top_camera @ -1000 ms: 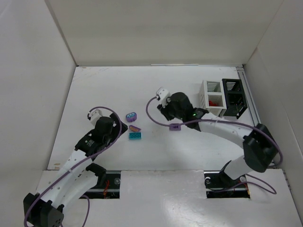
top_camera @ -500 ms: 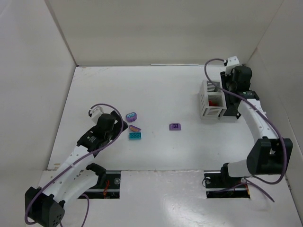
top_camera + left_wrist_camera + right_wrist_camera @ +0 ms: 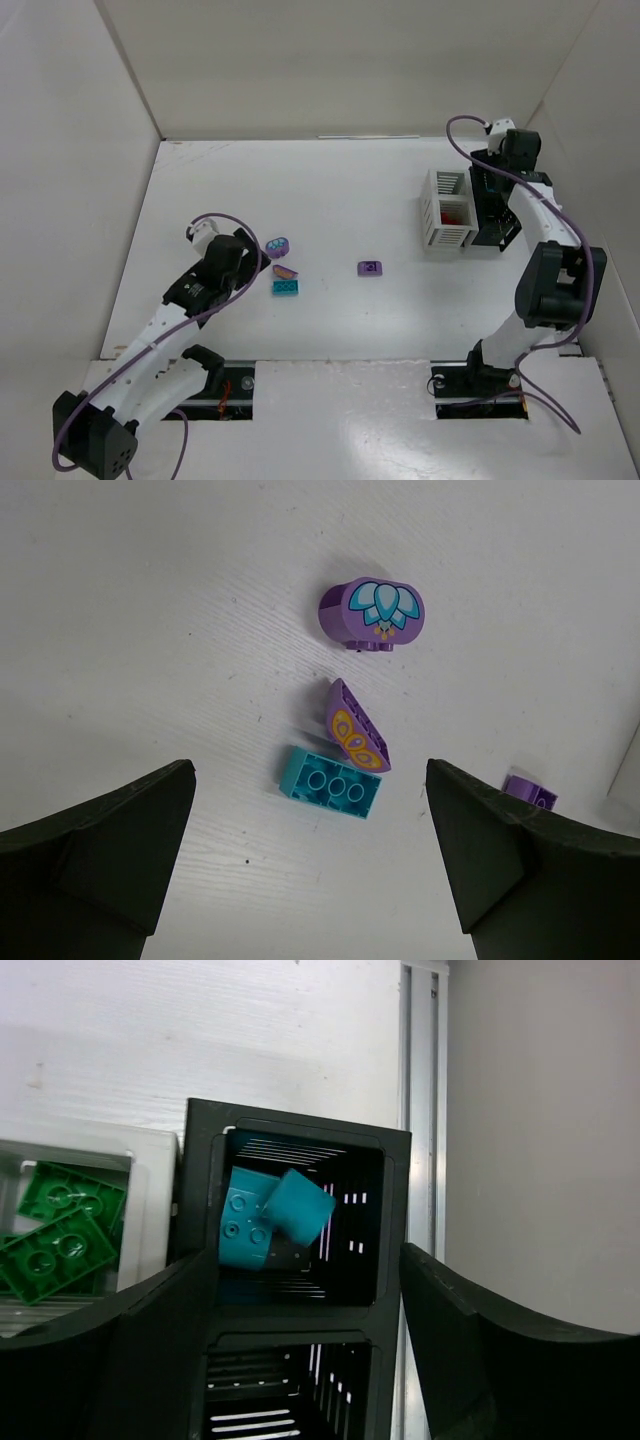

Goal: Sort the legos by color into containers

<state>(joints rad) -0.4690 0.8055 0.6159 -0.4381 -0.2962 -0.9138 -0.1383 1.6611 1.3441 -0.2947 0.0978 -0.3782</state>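
Observation:
A teal brick (image 3: 287,287) lies on the table with a slanted purple piece (image 3: 285,271) and a rounded purple flower piece (image 3: 278,246) just beyond it. All three show in the left wrist view: the brick (image 3: 331,783), the slanted piece (image 3: 356,729) and the flower piece (image 3: 373,614). My left gripper (image 3: 255,268) is open and empty above the teal brick (image 3: 308,772). A small purple brick (image 3: 370,268) lies mid-table. My right gripper (image 3: 497,172) is open and empty over the black bin (image 3: 493,205). That bin (image 3: 300,1125) holds two teal bricks (image 3: 270,1218).
The white bin (image 3: 447,208) stands left of the black one, touching it. It holds a red piece (image 3: 455,213) and green bricks (image 3: 58,1230). A metal rail (image 3: 420,1110) and the right wall run close beside the black bin.
My right arm has swung from the middle of the table to the far right, over the black bin. My left arm has shifted slightly. The loose pieces have not moved.

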